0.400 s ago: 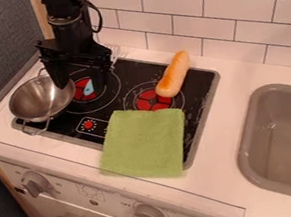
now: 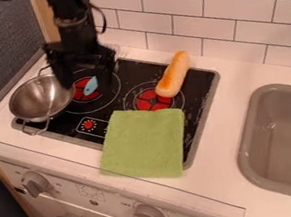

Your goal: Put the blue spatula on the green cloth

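Observation:
The gripper (image 2: 88,80) hangs over the back left burner of the stove, open, one finger on each side of the blue spatula. Of the blue spatula (image 2: 90,86), a small light-blue part shows above the red burner centre; the rest is hidden by the gripper. Whether the fingers touch it, I cannot tell. The green cloth (image 2: 143,143) lies flat over the front of the black stovetop and the counter's edge, to the lower right of the gripper.
A metal pot (image 2: 41,98) stands just left of the gripper. An orange-and-cream bread roll (image 2: 173,74) lies at the stovetop's back right. The grey sink (image 2: 279,135) is at the right, and a tiled wall (image 2: 230,13) runs behind.
The gripper has shifted slightly to the right. More of the blue spatula shows between its fingers, at a slightly different tilt.

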{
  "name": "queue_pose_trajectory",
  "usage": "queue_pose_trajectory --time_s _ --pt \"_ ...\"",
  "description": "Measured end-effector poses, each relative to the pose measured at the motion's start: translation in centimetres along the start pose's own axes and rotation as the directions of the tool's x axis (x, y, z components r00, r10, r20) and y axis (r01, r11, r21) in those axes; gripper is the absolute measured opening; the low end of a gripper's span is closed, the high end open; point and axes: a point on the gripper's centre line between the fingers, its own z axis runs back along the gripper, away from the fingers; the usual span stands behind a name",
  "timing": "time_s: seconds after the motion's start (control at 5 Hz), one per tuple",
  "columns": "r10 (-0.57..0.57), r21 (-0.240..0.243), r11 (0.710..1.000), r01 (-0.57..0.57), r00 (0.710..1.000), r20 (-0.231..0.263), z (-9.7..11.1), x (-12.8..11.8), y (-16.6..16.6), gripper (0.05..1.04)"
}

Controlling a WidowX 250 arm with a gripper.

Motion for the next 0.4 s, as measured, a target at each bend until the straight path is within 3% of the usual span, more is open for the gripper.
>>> queue_pose_trajectory --time_s 0.2,0.4 --pt "0.044 -0.040 0.998 -0.043 0.999 0.029 0.6 2.7 0.8 1.001" --pt "0.061 -0.046 0.997 -0.059 0.997 0.054 0.8 5.3 1.6 1.001"
